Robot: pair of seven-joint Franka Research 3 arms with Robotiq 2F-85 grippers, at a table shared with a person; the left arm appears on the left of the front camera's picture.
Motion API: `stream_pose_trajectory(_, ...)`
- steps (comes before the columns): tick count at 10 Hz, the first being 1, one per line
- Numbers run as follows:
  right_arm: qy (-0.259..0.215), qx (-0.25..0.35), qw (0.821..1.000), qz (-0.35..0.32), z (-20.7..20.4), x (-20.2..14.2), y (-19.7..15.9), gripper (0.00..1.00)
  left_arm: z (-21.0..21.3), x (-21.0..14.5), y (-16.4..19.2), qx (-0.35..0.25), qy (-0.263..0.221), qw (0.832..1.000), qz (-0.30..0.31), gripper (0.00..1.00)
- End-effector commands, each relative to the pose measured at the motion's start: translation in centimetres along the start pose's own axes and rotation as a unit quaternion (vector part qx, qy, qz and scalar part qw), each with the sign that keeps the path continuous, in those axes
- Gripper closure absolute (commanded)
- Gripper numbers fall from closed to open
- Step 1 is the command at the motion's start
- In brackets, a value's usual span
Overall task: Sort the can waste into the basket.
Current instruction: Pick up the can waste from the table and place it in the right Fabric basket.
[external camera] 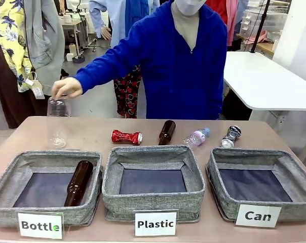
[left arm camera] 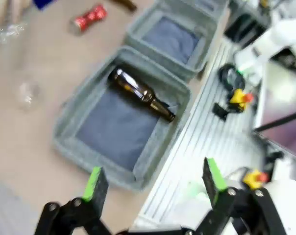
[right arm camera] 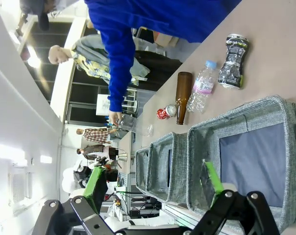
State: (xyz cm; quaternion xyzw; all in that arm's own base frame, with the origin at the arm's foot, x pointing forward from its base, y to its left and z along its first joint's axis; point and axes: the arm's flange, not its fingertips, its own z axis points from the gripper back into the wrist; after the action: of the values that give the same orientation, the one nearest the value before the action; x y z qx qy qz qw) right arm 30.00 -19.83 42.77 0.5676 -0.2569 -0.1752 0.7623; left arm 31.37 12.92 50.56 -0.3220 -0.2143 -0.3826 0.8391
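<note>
Left gripper (left arm camera: 154, 181): black linked fingers with round pivot bolts at the joints and bright green pads (left arm camera: 95, 183) at the tips. Right gripper (right arm camera: 153, 182): same build and colours, black links and green tips. Person (external camera: 178, 66): bright blue hooded top, long sleeves, short front zip, pale mask.
</note>
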Motion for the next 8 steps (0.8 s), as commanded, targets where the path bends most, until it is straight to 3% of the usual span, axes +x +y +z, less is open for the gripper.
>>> stream_pose_trajectory(1, -0.009, 0.013, 1.000, 0.006, -0.1, 0.4, 0.2, 0.00, 1.4, -3.3, 4.7, -0.026, -0.095, 0.989, 0.114, 0.00)
stream_pose_trajectory(3, -0.009, 0.013, 1.000, 0.006, -0.1, 0.4, 0.2, 0.00, 1.3, -5.9, 6.3, -0.033, -0.143, 0.974, 0.171, 0.00)
stream_pose_trajectory(5, -0.009, 0.013, 1.000, 0.006, -0.1, 0.4, 0.2, 0.00, 0.9, -5.0, 6.5, -0.039, -0.144, 0.976, 0.157, 0.00)
stream_pose_trajectory(6, -0.009, 0.013, 1.000, 0.006, -0.1, 0.4, 0.2, 0.00, 1.0, -4.3, 6.0, -0.030, -0.151, 0.976, 0.153, 0.00)
stream_pose_trajectory(8, -0.009, 0.013, 1.000, 0.006, -0.1, 0.4, 0.2, 0.00, -0.8, 1.7, 3.8, -0.010, -0.128, 0.981, 0.144, 0.00)
